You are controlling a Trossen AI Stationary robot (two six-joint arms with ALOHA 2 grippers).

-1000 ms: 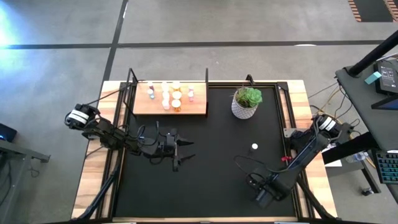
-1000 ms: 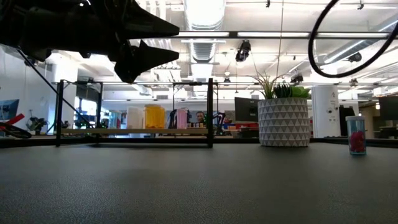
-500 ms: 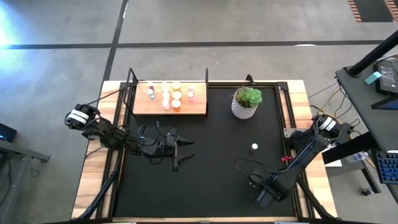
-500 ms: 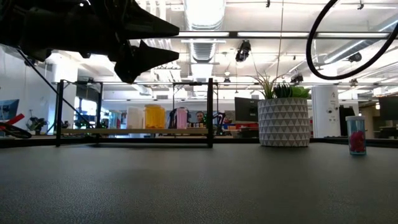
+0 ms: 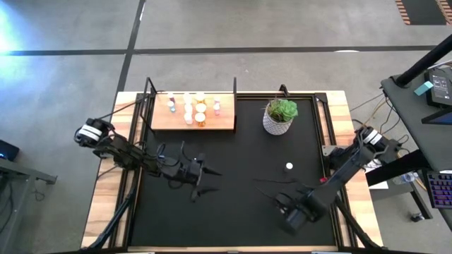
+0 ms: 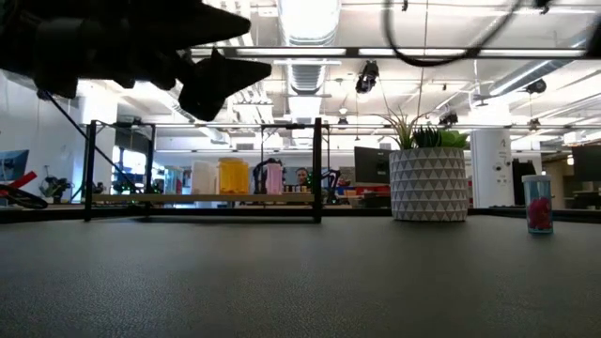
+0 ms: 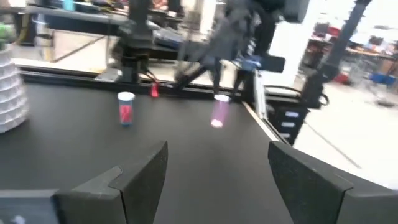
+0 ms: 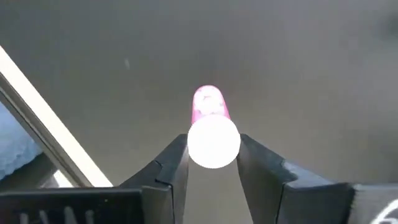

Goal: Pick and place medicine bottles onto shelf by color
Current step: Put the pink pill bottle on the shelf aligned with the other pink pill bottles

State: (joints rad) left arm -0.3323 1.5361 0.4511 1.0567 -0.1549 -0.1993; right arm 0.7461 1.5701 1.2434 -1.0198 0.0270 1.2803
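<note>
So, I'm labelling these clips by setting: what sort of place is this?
Probably an open-plan robotics lab or workshop: bare concrete floor, exposed ceiling ducts with strip lights, and workbenches with equipment beyond the black mat.

Mat: matt black, fine-grained, rough-ish. Shelf: pale wood board, thin black metal posts. Pink bottle: translucent plastic w/ smooth white cap. Table edge: light wood.

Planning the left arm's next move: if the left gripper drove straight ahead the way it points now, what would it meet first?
Probably nothing on the mat. The left gripper points between the pink-filled bottle and the bottle in the right gripper; that held bottle lies nearest its line, depth unclear.
</note>
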